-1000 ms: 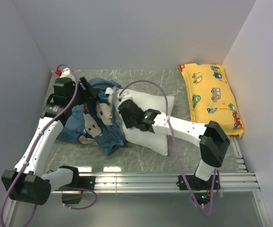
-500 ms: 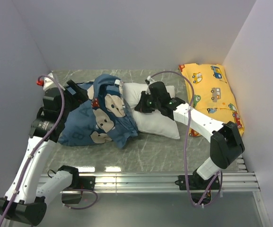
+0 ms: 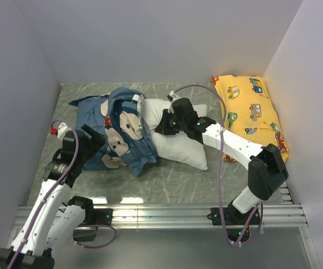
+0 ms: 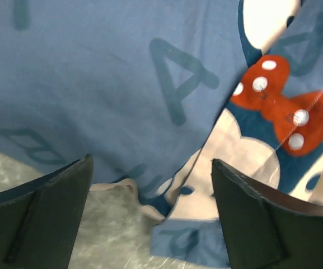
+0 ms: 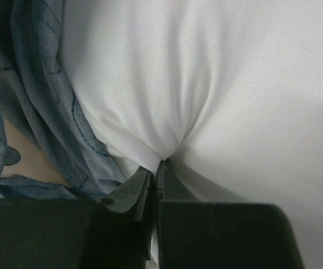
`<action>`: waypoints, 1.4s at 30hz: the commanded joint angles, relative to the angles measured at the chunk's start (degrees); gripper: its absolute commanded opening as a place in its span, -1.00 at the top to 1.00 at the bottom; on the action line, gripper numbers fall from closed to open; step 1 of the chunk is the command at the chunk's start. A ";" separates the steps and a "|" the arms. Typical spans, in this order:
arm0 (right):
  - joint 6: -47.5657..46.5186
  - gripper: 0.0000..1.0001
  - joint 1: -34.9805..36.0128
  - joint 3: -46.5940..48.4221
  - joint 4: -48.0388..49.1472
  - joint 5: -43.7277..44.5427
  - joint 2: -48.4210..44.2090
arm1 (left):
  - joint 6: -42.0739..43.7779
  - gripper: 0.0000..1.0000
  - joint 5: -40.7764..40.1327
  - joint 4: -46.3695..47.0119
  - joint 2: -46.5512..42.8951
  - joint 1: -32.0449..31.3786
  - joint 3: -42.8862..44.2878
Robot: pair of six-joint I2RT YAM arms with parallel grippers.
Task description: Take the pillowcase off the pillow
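Counter [image 3: 178, 179], grey and marbled, carries everything we see. On its left half lies the pillowcase [image 3: 97, 120], a bunched blue heap printed with letters and mouse faces. Its right edge overlaps the left end of the pillow [image 3: 186, 151]. We cannot tell how far the pillow reaches inside. The rest of the white pillow sticks out to the right, bare, near the middle of the counter. A yellow pillow [image 3: 251, 115] with a car print lies well apart at the far right, along the wall.

The right arm reaches in from the right, over the white pillow, and its gripper [image 3: 162, 126] sits on the pillow's upper left part, just beside the blue edge. In the right wrist view, the gripper's [image 5: 158, 165] fingers are pressed together on a pinched fold of the pillow [image 5: 234, 84], with the pillowcase [image 5: 32, 112] crumpled just to the left.

The left arm comes up from the near left, its gripper [image 3: 96, 140] at the pillowcase's near left edge. In the left wrist view, this gripper's [image 4: 150, 165] fingers are spread wide and hold nothing. Between them we see blue cloth [image 4: 105, 84], part of a mouse face and a strip of bare counter [image 4: 83, 235].
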 commanded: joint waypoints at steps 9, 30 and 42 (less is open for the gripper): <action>-2.56 1.00 6.67 0.05 -3.41 8.98 -5.71 | 6.49 -0.04 21.86 23.10 24.56 14.62 8.28; -5.46 1.00 6.32 3.48 -6.05 11.18 -2.63 | -3.43 -0.84 20.37 32.54 4.01 16.12 -13.75; -6.25 1.00 6.50 1.63 -5.87 11.18 -3.24 | -9.06 -0.85 21.24 58.58 3.91 16.65 -30.10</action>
